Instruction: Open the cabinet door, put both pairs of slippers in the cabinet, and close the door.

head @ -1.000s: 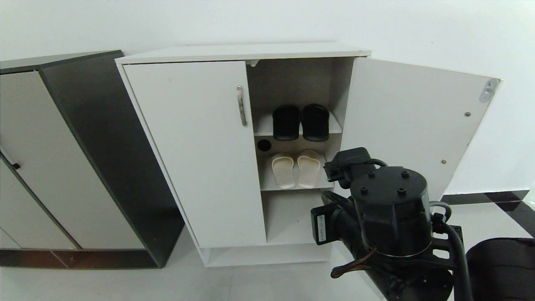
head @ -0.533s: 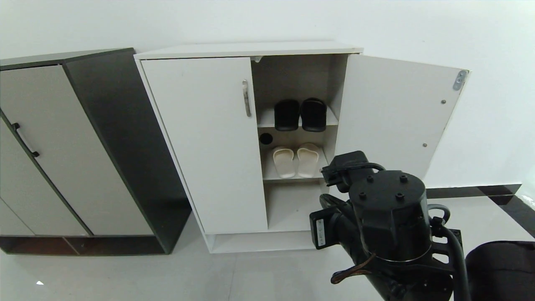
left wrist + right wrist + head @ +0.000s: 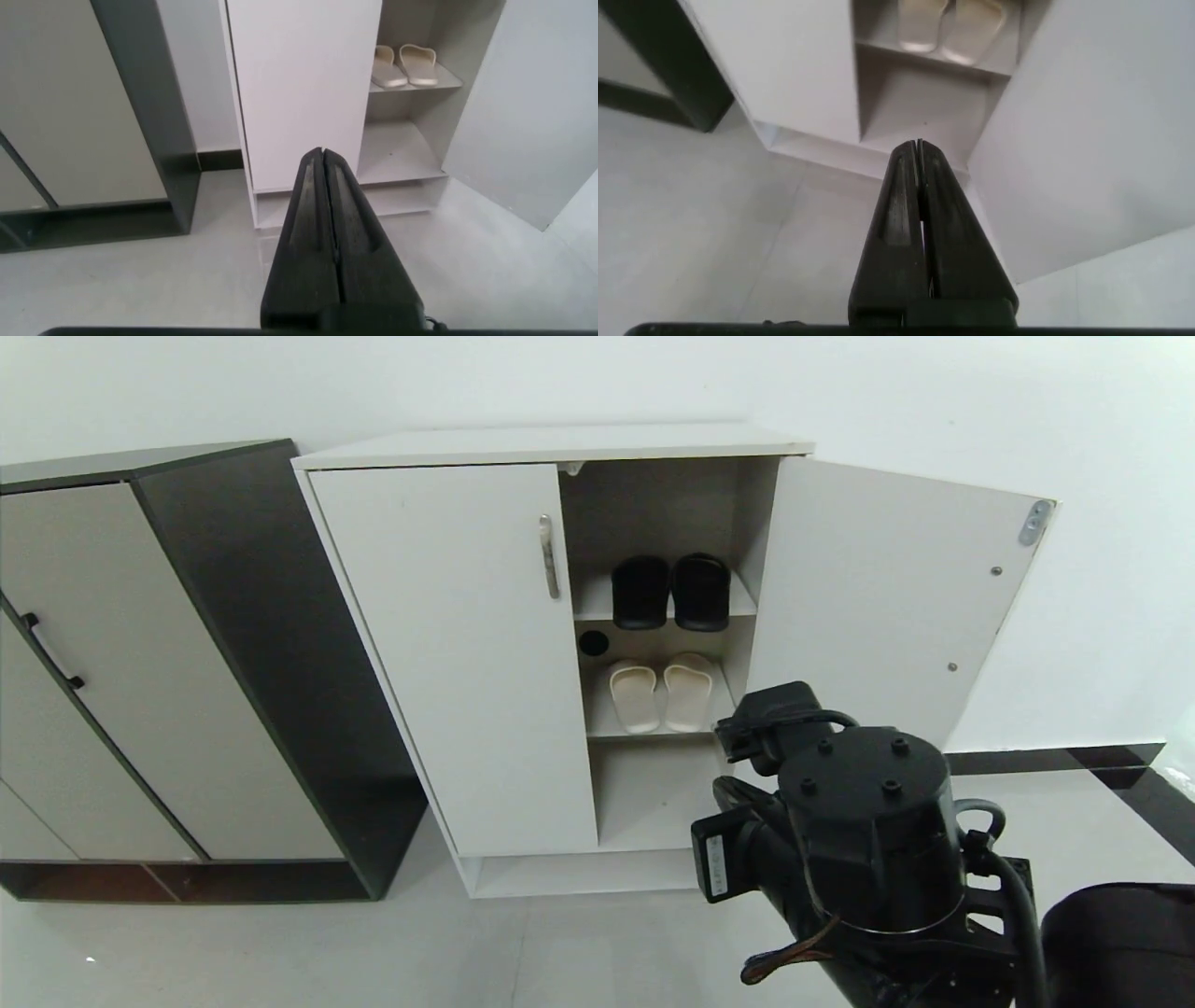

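The white cabinet [image 3: 551, 446] stands against the wall with its right door [image 3: 878, 597] swung open and its left door [image 3: 457, 653] shut. Black slippers [image 3: 670, 590] sit on the upper shelf and cream slippers [image 3: 661, 693] on the middle shelf; the cream slippers [image 3: 404, 66] [image 3: 950, 23] also appear in both wrist views. My right arm [image 3: 840, 831] is low in front of the open door. The right gripper [image 3: 920, 159] is shut and empty, held above the floor before the cabinet's bottom shelf. The left gripper [image 3: 323, 163] is shut and empty, facing the closed left door.
A dark grey cabinet [image 3: 140, 663] with pale doors stands close on the white cabinet's left. The open door sticks out toward me on the right. Pale floor [image 3: 373, 952] lies before both cabinets, with a dark stripe [image 3: 1055, 761] along the right wall.
The whole head view has shifted, so the camera moved: the cabinets look a little smaller and farther than a second ago. The slippers and doors stay as they were.
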Tool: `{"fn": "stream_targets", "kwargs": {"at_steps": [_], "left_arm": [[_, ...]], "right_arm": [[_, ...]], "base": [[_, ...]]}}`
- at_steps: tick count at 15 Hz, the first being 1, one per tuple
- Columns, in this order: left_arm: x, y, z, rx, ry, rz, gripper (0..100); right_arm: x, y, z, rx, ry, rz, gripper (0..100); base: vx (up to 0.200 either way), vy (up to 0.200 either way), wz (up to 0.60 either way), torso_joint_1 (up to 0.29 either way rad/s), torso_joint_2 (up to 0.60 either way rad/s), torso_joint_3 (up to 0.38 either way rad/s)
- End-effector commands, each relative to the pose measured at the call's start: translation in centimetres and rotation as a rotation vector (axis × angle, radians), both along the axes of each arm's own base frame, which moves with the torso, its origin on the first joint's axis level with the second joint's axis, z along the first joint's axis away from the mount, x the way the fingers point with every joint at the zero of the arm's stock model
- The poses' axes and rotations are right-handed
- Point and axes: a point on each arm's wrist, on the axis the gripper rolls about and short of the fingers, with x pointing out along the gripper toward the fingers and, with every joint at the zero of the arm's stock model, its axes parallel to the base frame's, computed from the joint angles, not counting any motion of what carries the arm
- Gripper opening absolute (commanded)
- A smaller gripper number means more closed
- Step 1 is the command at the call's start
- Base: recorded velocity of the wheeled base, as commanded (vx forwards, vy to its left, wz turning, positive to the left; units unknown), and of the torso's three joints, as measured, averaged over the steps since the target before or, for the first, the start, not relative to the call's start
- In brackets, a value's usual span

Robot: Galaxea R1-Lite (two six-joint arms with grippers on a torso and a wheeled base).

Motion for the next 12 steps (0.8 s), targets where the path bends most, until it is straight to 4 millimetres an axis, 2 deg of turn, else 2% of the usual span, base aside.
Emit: {"fn": "stream_targets", "kwargs": {"at_steps": [1, 5, 12], "left_arm": [[0.01, 0.0, 0.04, 0.0, -0.002, 0.001, 0], [0.01, 0.0, 0.04, 0.0, -0.002, 0.001, 0], [0.01, 0.0, 0.04, -0.001, -0.001, 0.001, 0]], "right_arm": [[0.23, 0.1, -0.23, -0.004, 0.003, -0.005, 0], [0.47, -0.07, -0.36, -0.008, 0.006, -0.015, 0], [0.48, -0.07, -0.45, -0.011, 0.007, -0.015, 0]], "base": [[0.0, 0.0, 0.0, 0.051, -0.28, -0.369], [0.0, 0.0, 0.0, 0.059, -0.52, -0.359], [0.0, 0.0, 0.0, 0.133, -0.46, -0.334]]}}
